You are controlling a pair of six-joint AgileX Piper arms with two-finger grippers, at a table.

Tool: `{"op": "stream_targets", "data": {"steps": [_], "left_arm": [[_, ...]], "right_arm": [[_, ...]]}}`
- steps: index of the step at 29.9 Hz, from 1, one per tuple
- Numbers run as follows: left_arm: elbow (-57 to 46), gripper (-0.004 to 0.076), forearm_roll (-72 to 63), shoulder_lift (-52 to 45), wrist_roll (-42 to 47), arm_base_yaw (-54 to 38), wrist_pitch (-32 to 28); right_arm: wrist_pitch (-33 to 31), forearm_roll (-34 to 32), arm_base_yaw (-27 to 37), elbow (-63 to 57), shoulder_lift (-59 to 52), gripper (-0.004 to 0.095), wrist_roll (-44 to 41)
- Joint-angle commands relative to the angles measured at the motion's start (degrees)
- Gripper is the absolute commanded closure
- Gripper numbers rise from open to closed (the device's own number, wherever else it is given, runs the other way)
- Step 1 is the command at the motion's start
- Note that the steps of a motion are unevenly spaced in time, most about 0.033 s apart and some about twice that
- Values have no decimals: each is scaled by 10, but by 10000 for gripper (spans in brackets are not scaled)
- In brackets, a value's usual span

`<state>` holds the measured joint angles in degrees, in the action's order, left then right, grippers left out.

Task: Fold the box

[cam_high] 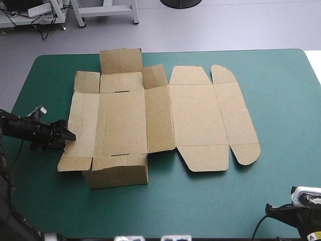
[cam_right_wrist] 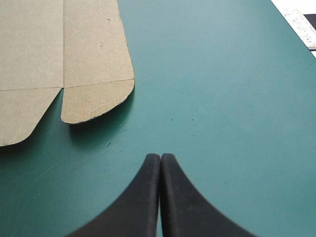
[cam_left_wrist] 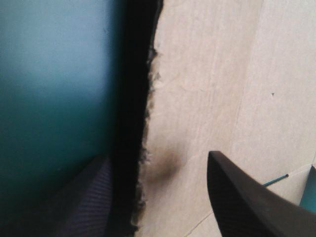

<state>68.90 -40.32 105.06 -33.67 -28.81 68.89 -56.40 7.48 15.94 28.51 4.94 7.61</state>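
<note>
Box (cam_high: 190,115): brown sheet, mostly flat, mid-table. Left gripper (cam_left_wrist: 155,155): released, fingers astride the box's left edge. Right gripper (cam_right_wrist: 160,157): clenched, empty, well apart. Step, by judgement: raising the left wall; next calls for pinching, then lifting.

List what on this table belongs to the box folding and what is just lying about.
Belongs to the job:
brown box, spread out unfolded
left gripper, open at the box's left edge
right gripper, shut, clear of the box

Lying about:
nothing loose visible, only the teal-green cover
</note>
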Motion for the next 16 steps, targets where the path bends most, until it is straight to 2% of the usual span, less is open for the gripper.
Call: {"op": "stream_targets", "data": {"steps": [1, 12, 16], "left_arm": [[12, 303, -26, -14, 11, 24, 54], [11, 303, -26, -9, 31, 131, 54], [11, 305, -26, -9, 63, 158, 54]], "right_arm": [[39, -2, -2, 13, 10, 921, -1], [39, -2, -2, 13, 10, 921, -1], [39, -2, -2, 13, 10, 921, -1]]}}
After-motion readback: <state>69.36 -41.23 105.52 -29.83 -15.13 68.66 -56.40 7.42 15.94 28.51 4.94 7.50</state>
